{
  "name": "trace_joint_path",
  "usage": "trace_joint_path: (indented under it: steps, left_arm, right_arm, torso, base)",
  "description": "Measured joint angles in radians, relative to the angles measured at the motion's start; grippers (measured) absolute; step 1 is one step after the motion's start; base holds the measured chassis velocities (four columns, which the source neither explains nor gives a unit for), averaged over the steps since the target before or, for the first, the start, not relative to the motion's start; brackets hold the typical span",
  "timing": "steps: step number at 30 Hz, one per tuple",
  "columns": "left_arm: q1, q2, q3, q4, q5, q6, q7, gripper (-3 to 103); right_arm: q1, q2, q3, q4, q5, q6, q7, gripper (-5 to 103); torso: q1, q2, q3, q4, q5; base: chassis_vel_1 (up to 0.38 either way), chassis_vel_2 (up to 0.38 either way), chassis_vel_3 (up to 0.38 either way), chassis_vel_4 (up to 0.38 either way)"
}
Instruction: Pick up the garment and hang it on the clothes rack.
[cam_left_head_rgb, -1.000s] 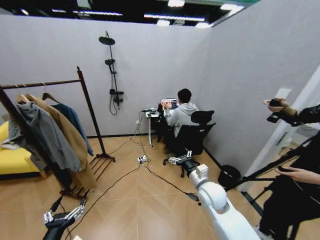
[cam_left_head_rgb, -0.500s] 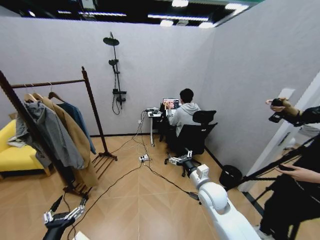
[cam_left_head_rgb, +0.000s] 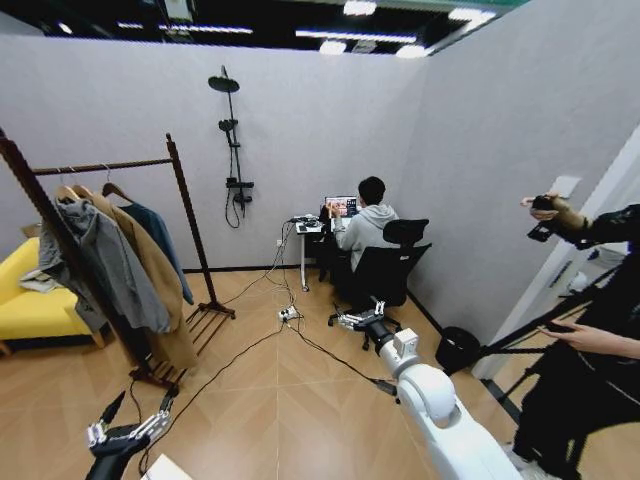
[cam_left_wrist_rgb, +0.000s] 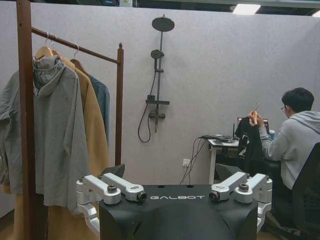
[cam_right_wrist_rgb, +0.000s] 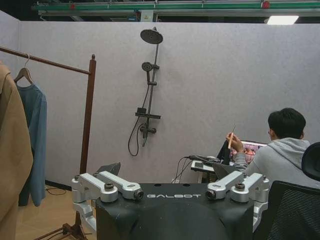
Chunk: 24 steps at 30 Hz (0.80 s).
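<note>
The garment (cam_left_head_rgb: 160, 245) is most likely the black one on the hanger that the seated man holds up; the dark teal one is already on a hanger at the far end of the clothes rack (cam_left_head_rgb: 186, 215), tucked behind the tan long coat (cam_left_head_rgb: 150, 280), which in turn sits behind the grey hooded garment (cam_left_head_rgb: 100, 265); in the right wrist view the teal cloth (cam_right_wrist_rgb: 31, 145) hangs straight down just inside the rack's far post, a wooden hanger at its shoulders. As things hang now, either the hanging part of the job is done, or else the robot has yet to go and fetch the piece; I can't say which from here, but nothing is in its grasp, so I'd call this a travelling or positioning stage well away from the rack. If it is meant to take hold of the cloth, the next move calls for closing the stretch of bare floor between it and the seated man and getting a gripper to the black piece. The left gripper (cam_left_head_rgb: 130, 430) is held level well above the floor, short of the rack, fingers spread wide and empty. The right gripper (cam_left_head_rgb: 362, 320) reaches forward toward the office chair (cam_left_head_rgb: 385, 275), its fingers likewise parted, touching nothing.
</note>
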Motion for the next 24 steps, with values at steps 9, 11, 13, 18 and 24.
trace_joint_path:
  steps: [9, 11, 13, 18, 24]
  left_arm:
    - [0.0, 0.0, 0.0, 0.0, 0.0, 0.0, 0.0, 100]
    - [0.0, 0.0, 0.0, 0.0, 0.0, 0.0, 0.0, 100]
    - [0.0, 0.0, 0.0, 0.0, 0.0, 0.0, 0.0, 100]
    - [0.0, 0.0, 0.0, 0.0, 0.0, 0.0, 0.0, 100]
    - [0.0, 0.0, 0.0, 0.0, 0.0, 0.0, 0.0, 100]
  right_arm:
    - [0.005, -0.001, 0.006, -0.004, 0.001, 0.0, 0.0, 100]
    - [0.006, -0.001, 0.006, -0.002, 0.001, -0.001, 0.0, 100]
    - [0.006, 0.0, 0.006, 0.002, 0.002, -0.002, 0.0, 100]
    - [0.004, 0.005, 0.005, 0.004, 0.001, -0.002, 0.0, 100]
    - [-0.01, 0.016, 0.009, 0.015, 0.006, -0.014, -0.019, 100]
  torso:
    - [0.0, 0.0, 0.0, -0.0001, 0.0]
    - [0.0, 0.0, 0.0, 0.0, 0.0]
    - [0.0, 0.0, 0.0, 0.0001, -0.0001]
    - [0.0, 0.0, 0.0, 0.0001, 0.0]
    - [0.0, 0.0, 0.0, -0.0001, 0.0]
  base:
    - [0.054, -0.058, -0.046, 0.053]
    - [0.051, -0.064, -0.061, 0.054]
    - [0.054, -0.058, -0.065, 0.057]
    - [0.063, -0.067, -0.074, 0.069]
    - [0.042, -0.051, -0.041, 0.042]
